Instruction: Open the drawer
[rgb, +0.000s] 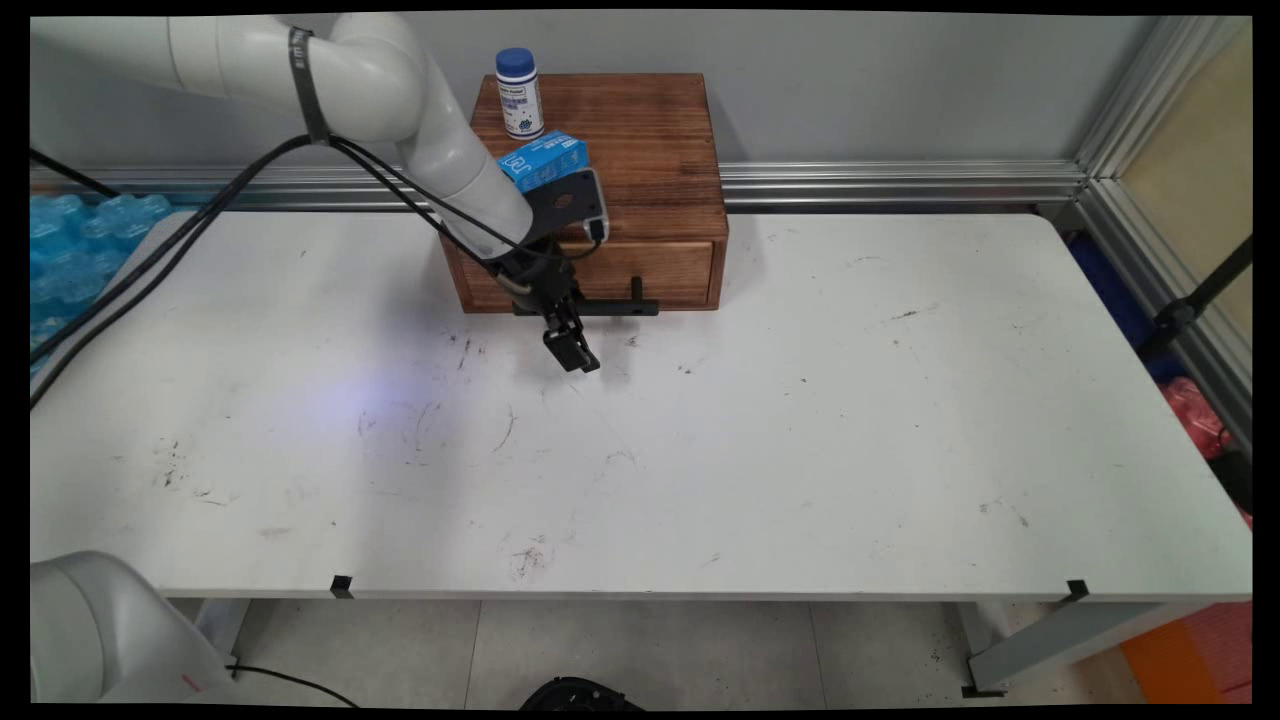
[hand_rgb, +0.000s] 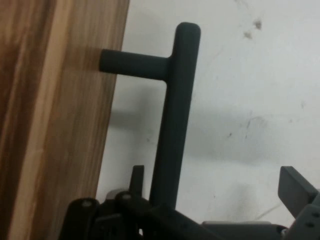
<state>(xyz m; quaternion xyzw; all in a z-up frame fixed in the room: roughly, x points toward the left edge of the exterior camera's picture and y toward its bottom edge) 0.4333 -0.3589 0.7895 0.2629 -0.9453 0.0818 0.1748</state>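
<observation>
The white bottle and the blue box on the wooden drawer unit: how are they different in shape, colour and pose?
The white bottle is round with a blue cap and stands upright; the blue box is rectangular and lies flat. The bottle stands at the back left corner of the wooden drawer unit, clear of the arm, while the box lies nearer the front, partly hidden by the arm. Both rest on the unit's top, and neither is held by the gripper.
</observation>
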